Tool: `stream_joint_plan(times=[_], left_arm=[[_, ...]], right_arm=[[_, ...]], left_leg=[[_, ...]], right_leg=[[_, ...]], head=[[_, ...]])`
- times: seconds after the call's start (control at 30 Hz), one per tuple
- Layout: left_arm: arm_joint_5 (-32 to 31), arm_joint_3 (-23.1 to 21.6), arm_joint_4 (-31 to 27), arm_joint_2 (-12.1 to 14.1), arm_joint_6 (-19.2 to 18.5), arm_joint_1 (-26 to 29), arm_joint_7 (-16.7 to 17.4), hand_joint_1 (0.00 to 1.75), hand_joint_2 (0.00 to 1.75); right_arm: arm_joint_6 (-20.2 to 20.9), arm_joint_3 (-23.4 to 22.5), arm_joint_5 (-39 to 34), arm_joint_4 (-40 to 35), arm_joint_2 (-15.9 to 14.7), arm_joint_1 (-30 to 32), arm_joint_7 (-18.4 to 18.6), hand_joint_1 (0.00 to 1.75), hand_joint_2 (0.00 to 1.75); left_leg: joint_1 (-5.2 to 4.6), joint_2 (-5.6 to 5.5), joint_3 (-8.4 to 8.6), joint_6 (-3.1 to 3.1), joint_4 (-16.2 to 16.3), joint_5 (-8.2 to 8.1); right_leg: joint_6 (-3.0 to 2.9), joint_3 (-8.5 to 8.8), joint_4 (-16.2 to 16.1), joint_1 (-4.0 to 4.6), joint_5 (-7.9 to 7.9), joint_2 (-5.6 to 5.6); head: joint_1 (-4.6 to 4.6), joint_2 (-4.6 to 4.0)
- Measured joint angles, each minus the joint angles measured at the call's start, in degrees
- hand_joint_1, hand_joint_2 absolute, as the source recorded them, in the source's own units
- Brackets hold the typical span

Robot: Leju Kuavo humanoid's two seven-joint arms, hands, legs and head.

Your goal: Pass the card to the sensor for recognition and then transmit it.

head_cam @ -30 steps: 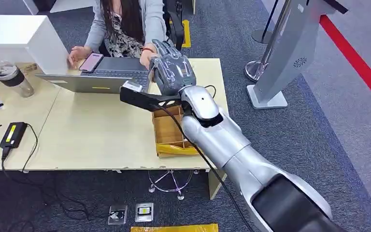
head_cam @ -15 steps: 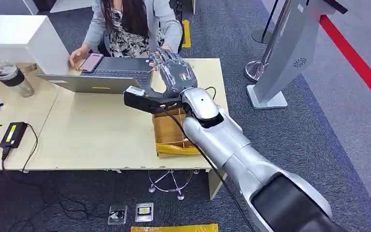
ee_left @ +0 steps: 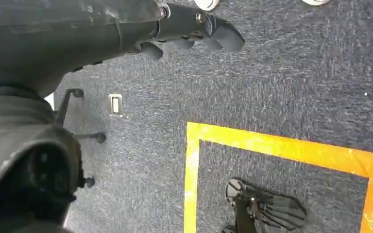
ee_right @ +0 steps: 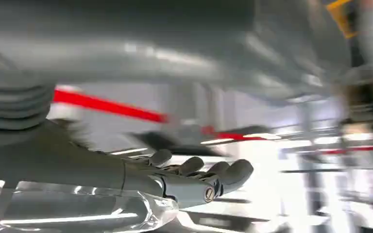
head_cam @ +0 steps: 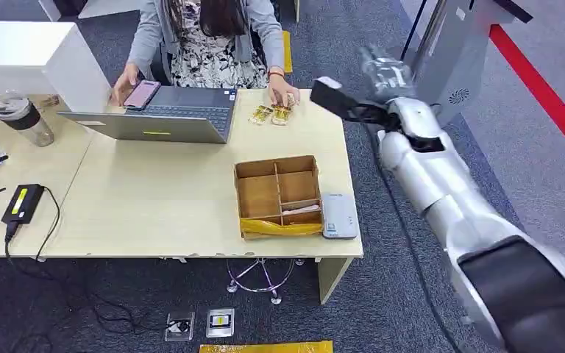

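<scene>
The counter (head_cam: 154, 198) holds a laptop (head_cam: 169, 118) and a brown box (head_cam: 276, 195), and a person (head_cam: 206, 44) sits behind it. The right hand (head_cam: 384, 73) is up beside the grey stand (head_cam: 456, 66), off the counter. A clear shiny sheet (ee_right: 77, 211), maybe the card, lies under it. I cannot tell if its fingers (ee_right: 223, 172) grip it. The left hand (ee_left: 189, 26) hangs over the carpet, fingers loose and holding nothing.

A person's hand (head_cam: 284, 93) rests beside snack packets (head_cam: 271, 115); a laptop (head_cam: 163, 121) and divided box (head_cam: 277, 193) occupy the table (head_cam: 147, 206).
</scene>
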Motion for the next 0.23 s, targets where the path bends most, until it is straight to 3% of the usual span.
stream_joint_plan(times=[0.23], left_arm=[[2.32,-0.02,0.02,1.38,0.2,0.07,0.83,0.0,0.0]], right_arm=[[1.48,-3.21,0.13,2.82,-15.67,3.33,0.22,0.0,0.0]], left_leg=[[-0.02,0.15,0.05,0.14,0.04,-0.13]], right_leg=[[0.01,-0.06,-0.05,-0.02,0.0,0.11]], head=[[0.0,0.0]])
